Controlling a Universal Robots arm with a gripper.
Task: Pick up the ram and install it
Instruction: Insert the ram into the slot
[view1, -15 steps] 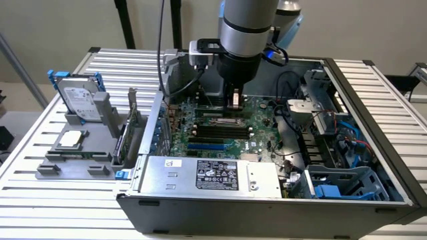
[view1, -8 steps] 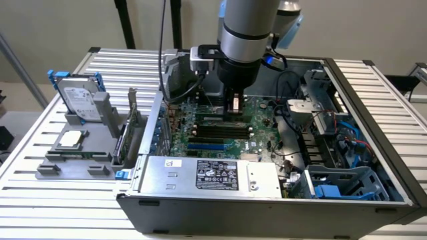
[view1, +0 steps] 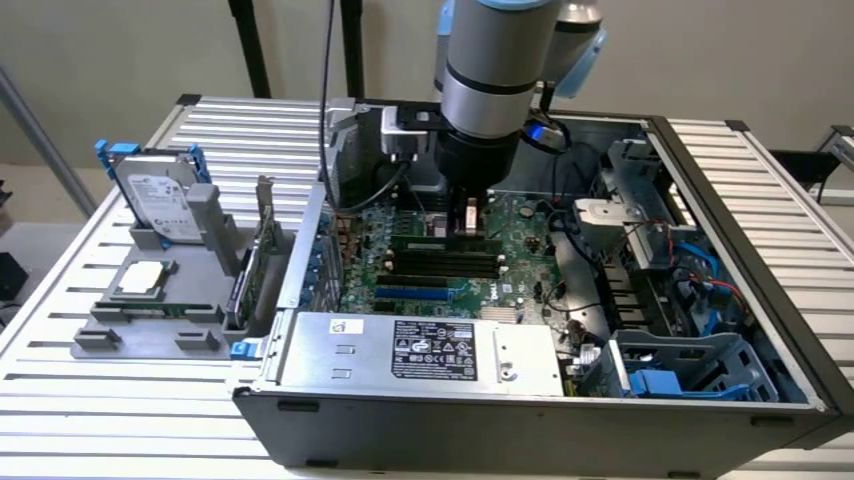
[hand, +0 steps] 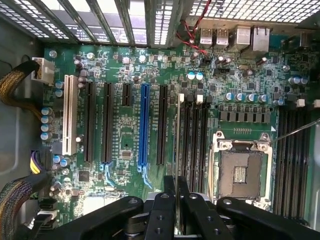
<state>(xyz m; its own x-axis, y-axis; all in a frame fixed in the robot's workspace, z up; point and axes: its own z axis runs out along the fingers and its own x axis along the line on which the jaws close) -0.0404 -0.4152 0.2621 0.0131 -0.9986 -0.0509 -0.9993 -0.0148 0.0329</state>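
The ram (hand: 178, 145) shows edge-on in the wrist view as a thin pale strip. It runs along the outermost of several black memory slots (hand: 192, 145) beside the processor socket. My gripper (hand: 176, 192) is shut on the ram, with a black finger on each side of it. In the exterior view the gripper (view1: 466, 222) reaches straight down into the open computer case. The green ram (view1: 427, 244) is held lengthwise in it just above the motherboard (view1: 400, 285). The ram is not yet down in the slot.
The empty processor socket (hand: 240, 170) lies beside the memory slots, and a blue expansion slot (hand: 144, 125) is on their other side. The power supply (view1: 420, 350) fills the front left of the case. Outside the case, a grey fixture holds a hard drive (view1: 158, 205), a silver processor (view1: 143, 280) and an upright expansion card (view1: 254, 262).
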